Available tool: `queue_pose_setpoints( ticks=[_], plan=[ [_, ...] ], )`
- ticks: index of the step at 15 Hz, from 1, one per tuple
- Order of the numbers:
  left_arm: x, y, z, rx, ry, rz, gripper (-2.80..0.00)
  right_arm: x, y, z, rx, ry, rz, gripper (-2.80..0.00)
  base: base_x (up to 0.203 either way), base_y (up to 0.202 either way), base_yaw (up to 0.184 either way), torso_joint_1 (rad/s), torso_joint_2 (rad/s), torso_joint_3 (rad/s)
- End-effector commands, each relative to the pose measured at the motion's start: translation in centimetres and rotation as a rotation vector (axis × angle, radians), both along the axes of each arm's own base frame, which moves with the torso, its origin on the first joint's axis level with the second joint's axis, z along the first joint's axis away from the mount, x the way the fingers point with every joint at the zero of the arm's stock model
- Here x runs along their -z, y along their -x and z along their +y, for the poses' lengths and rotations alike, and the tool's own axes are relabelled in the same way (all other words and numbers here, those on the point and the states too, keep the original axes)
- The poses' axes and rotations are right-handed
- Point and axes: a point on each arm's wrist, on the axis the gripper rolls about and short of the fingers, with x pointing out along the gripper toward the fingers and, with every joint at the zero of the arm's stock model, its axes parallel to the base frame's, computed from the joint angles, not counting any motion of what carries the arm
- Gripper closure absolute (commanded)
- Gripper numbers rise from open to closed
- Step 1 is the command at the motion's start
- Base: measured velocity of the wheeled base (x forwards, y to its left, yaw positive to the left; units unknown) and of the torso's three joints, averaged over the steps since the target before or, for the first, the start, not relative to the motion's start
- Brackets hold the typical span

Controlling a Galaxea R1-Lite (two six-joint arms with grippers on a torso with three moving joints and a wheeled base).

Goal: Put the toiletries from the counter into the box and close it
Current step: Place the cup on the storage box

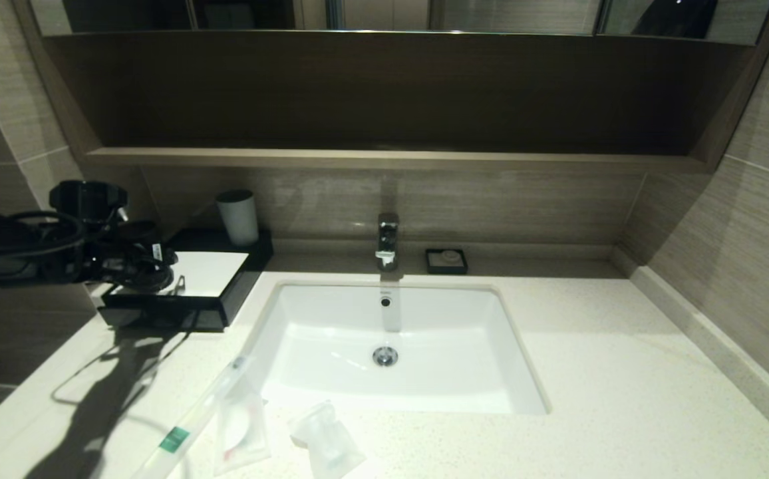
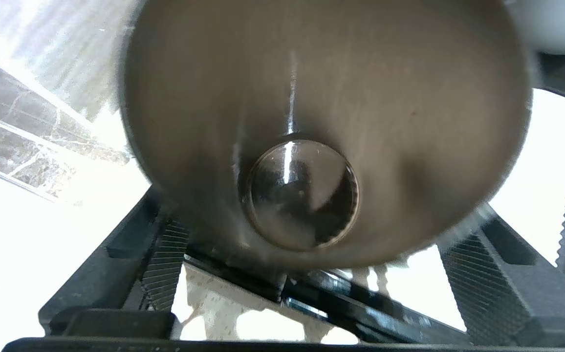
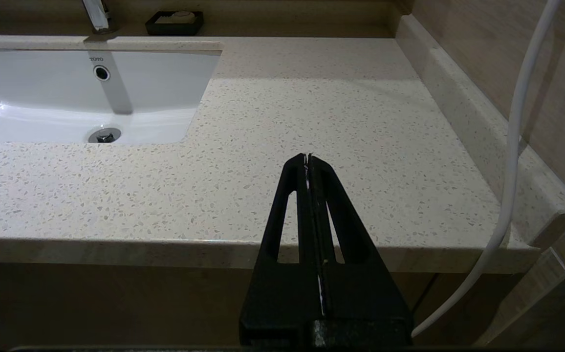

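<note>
Three toiletries lie on the counter at its near edge: a long toothbrush packet with a green label and two small clear packets. The black box with a white top panel stands at the back left. My left gripper hovers over the box's left part. It is open, and a dark tapered cup sits mouth-first between its wide-spread fingers. My right gripper is shut and holds nothing, low at the counter's front right edge.
A white basin with a chrome faucet fills the middle of the counter. A small black soap dish sits behind it. A grey cup stands on the box's back edge. A wooden shelf runs overhead.
</note>
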Motion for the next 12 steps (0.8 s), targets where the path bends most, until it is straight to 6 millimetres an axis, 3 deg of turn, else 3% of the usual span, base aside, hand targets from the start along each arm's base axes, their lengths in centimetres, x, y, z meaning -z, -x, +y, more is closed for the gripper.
queue_pose_setpoints(
  ticks=[1,8,9,12],
  plan=[
    [-0.8,1.1,-0.2,0.000,-0.001,-0.010,-2.80,0.0,0.0,0.0,-0.001,0.001,0.001,0.00,0.000,0.000,0.000,0.000,0.00,0.000],
    [-1.6,5.8,-1.2,0.008,-0.003,-0.026,-2.80,0.0,0.0,0.0,-0.001,0.000,0.001,0.00,0.000,0.000,0.000,0.000,0.00,0.000],
    [-1.3,5.9,-1.2,0.007,-0.002,-0.026,0.00,0.0,0.0,0.0,-0.001,0.000,0.001,0.00,0.000,0.000,0.000,0.000,0.00,0.000],
    [-0.5,6.2,-1.3,0.008,0.000,-0.005,0.00,0.0,0.0,0.0,-0.001,0.000,0.001,0.00,0.000,0.000,0.000,0.000,0.00,0.000]
  ],
)
